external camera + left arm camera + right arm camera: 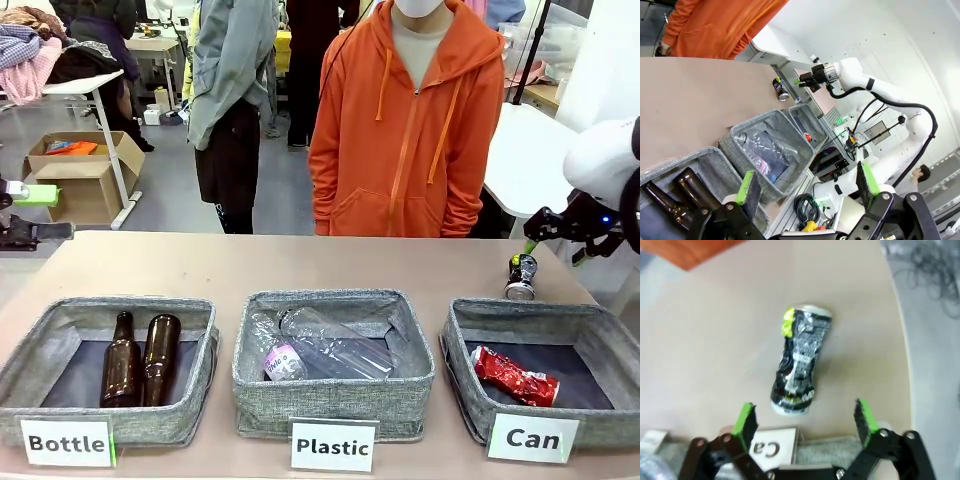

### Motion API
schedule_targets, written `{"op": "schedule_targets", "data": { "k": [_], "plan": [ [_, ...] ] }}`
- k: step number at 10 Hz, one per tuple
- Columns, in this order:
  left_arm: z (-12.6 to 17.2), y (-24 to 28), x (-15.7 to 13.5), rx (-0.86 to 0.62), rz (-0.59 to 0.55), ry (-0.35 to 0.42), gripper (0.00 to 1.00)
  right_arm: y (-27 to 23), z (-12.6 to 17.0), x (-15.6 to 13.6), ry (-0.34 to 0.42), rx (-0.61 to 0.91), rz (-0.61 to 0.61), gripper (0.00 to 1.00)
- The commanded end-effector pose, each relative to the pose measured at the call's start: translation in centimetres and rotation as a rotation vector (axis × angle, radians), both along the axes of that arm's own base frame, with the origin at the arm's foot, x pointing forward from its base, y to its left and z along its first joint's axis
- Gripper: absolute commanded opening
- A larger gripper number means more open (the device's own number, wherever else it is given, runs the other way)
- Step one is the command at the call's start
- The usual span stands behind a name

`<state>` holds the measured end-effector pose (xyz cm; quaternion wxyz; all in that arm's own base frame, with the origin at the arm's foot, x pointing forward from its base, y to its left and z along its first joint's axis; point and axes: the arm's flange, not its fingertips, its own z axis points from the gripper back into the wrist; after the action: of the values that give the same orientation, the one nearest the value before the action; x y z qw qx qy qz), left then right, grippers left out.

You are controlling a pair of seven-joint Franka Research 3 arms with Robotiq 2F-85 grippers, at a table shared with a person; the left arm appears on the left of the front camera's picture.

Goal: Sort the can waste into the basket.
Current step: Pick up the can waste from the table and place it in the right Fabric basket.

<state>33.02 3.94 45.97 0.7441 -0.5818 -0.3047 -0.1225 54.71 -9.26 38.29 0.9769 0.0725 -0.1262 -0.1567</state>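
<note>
A dented black can [521,277] with silver ends lies on the table just behind the grey basket [463,345] fronted by the "Can" card. A crushed red can [515,377] lies on that basket's dark floor. My right gripper [553,250] hovers open just above and right of the black can. In the right wrist view the black can [800,362] lies beyond my open right gripper [805,421], with nothing between the fingers. My left gripper [40,212] stands open at the table's far left edge. Its wrist view shows the left gripper [808,182] empty and the black can [780,89] far off.
A "Plastic" bin [258,400] in the middle holds clear bottles. The "Bottle" bin [30,370] on the left holds two brown bottles [140,360]. A person in an orange hoodie [410,120] stands at the far side. The table's right edge runs close to the black can.
</note>
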Motion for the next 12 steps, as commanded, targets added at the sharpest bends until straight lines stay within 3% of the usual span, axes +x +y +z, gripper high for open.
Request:
{"op": "schedule_targets", "data": {
  "k": [1, 12],
  "plan": [
    [0.2, 0.0, -0.4, -0.013, 0.006, 0.008, 1.00, -0.5, -0.1, 2.0, 0.052, 0.077, -0.120, 1.00],
    [0.2, 0.0, -0.4, -0.013, 0.006, 0.008, 1.00, 1.4, -8.7, 3.0, 0.171, 0.058, -0.233, 1.00]
  ]
}}
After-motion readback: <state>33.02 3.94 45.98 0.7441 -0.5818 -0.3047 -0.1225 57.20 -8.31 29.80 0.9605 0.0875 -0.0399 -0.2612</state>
